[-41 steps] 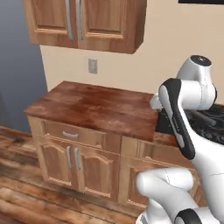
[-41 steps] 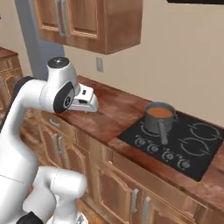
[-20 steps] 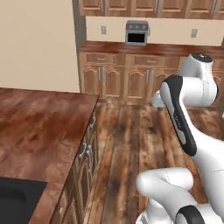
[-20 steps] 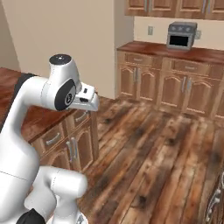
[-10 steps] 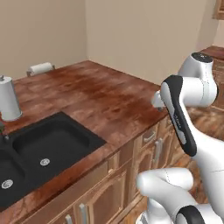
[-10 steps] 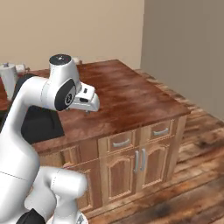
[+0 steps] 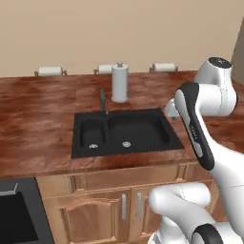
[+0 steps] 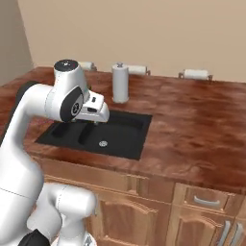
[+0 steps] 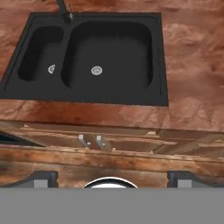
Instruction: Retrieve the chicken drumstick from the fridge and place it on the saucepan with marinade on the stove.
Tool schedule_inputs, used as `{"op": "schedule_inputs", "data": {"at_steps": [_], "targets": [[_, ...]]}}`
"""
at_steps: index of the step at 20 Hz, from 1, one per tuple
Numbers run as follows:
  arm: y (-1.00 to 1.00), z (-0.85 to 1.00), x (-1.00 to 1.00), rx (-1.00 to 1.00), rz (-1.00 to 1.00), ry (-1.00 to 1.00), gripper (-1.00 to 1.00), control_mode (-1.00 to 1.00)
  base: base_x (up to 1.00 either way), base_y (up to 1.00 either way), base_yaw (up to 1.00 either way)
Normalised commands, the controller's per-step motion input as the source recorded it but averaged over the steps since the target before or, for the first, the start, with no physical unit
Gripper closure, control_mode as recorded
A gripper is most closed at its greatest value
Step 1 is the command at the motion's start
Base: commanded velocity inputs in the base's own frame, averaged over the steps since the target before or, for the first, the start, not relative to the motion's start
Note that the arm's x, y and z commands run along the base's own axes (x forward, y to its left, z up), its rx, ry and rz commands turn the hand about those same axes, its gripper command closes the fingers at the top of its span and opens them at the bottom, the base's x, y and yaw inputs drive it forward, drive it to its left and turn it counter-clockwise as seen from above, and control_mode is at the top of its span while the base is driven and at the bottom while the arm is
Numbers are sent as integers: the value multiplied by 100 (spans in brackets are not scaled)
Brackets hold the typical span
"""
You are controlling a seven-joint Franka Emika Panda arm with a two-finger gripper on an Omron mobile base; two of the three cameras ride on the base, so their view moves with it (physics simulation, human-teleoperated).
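Left base view: a black double-basin sink (image 7: 126, 133) sits mid-frame in a reddish-brown wooden counter (image 7: 38, 128), a paper towel roll upright behind it against a beige wall (image 7: 119, 28). Hand view: the gripper (image 9: 111, 177) at bottom centre has its tips spread wide, holding nothing, above the sink and cabinet fronts (image 9: 109, 148).

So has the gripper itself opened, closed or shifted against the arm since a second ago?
No. The gripper sits by the white arm's round joint as before, jaws wide open; the base turned.
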Motion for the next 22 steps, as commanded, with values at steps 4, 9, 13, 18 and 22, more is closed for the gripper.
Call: {"op": "schedule_inputs", "data": {"at_steps": [4, 9, 13, 18, 22], "targets": [[0, 0, 0, 0, 0, 0, -100, 100, 0, 0, 98], [0, 0, 0, 0, 0, 0, -100, 100, 0, 0, 98], [0, 0, 0, 0, 0, 0, -100, 100, 0, 0, 98], [0, 0, 0, 0, 0, 0, -100, 100, 0, 0, 93], [0, 0, 0, 0, 0, 0, -100, 100, 38, 0, 53]]}}
